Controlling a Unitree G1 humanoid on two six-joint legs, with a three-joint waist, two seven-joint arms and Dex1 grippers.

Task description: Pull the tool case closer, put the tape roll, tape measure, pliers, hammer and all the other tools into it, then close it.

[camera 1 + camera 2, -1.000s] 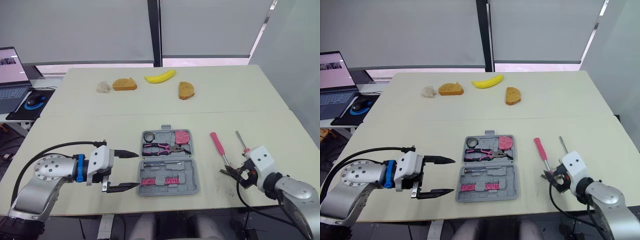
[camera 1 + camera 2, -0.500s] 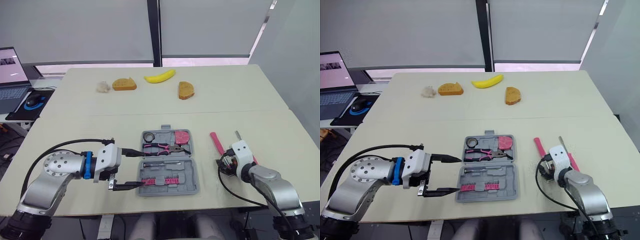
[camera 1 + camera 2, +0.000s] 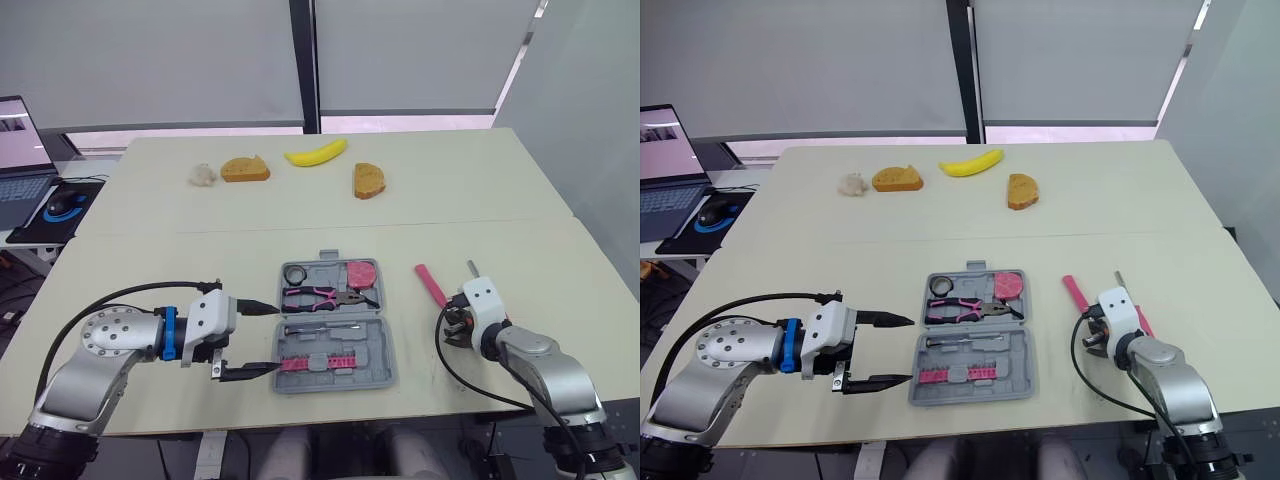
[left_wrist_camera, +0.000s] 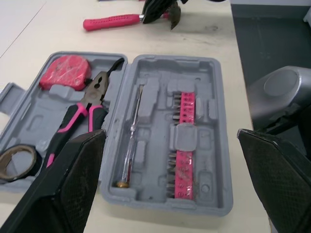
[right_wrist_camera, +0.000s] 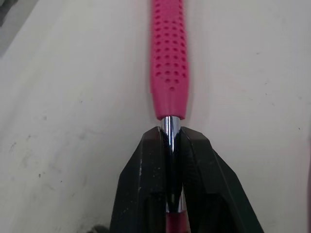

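The grey tool case (image 3: 385, 372) lies open in the middle of the table. In it are a tape roll (image 3: 296, 273), a pink tape measure (image 3: 362, 272), pink-handled pliers (image 3: 318, 296) and a pink bit strip (image 4: 183, 145). My left gripper (image 3: 272, 338) stands open at the case's left edge, holding nothing. A hammer with a pink handle (image 3: 431, 285) lies on the table right of the case. My right gripper (image 5: 171, 141) is shut on its metal shaft just below the handle (image 5: 167, 58). The hammer's head is partly hidden.
A second pink-handled tool (image 3: 1137, 318) lies just right of my right gripper. At the far side are a banana (image 3: 316, 153), two bread pieces (image 3: 246, 168) (image 3: 368, 181) and a white lump (image 3: 203, 174). A laptop (image 3: 20, 150) and mouse (image 3: 60, 203) sit on the left.
My right gripper moved in along the hammer and closed on its shaft. My left gripper stayed at the case's left edge, still open.
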